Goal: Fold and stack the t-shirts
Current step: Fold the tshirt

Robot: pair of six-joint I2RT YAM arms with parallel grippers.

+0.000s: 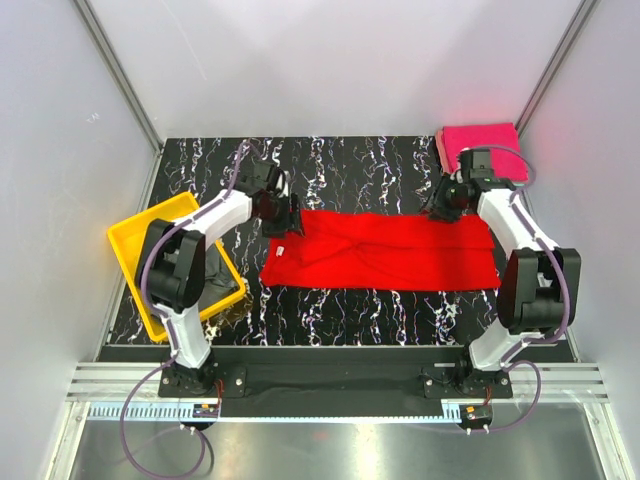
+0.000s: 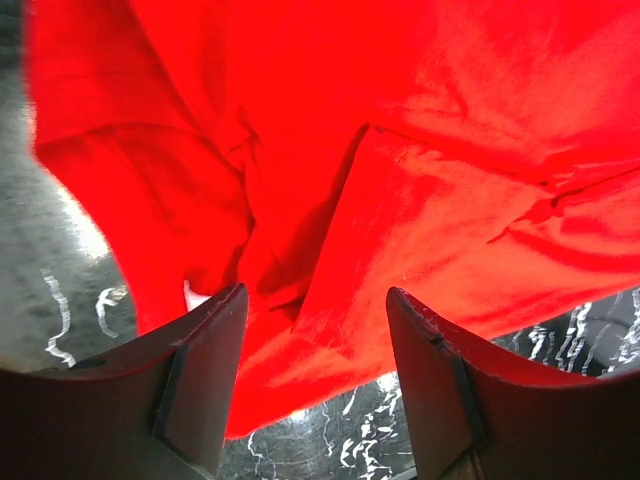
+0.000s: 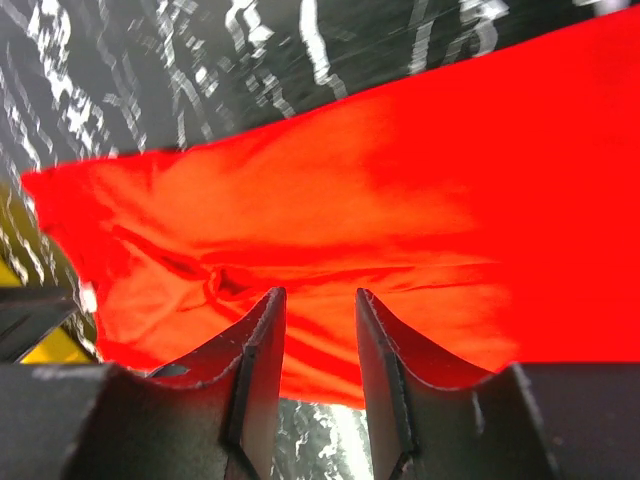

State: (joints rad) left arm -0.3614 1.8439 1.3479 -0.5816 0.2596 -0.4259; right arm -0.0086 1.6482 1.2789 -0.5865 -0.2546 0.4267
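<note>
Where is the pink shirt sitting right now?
Top view: the pink shirt sits at the table's far right corner, just behind the right arm, beyond the red shirt.

Two t-shirts lie on the table (image 1: 380, 300): one red t-shirt (image 1: 385, 250) and one magenta-pink t-shirt (image 1: 480, 140). There is one yellow tray (image 1: 135, 245).

Top external: high, behind arm bases (image 1: 200, 378), facing down over whole counter (image 1: 350, 310). Left wrist, right wrist: very close, angled down. All three share red t-shirt (image 1: 385, 250).

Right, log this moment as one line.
red t-shirt: folded lengthwise | left gripper: open, left end | right gripper: open, right end | pink t-shirt: folded, far-right corner
</note>
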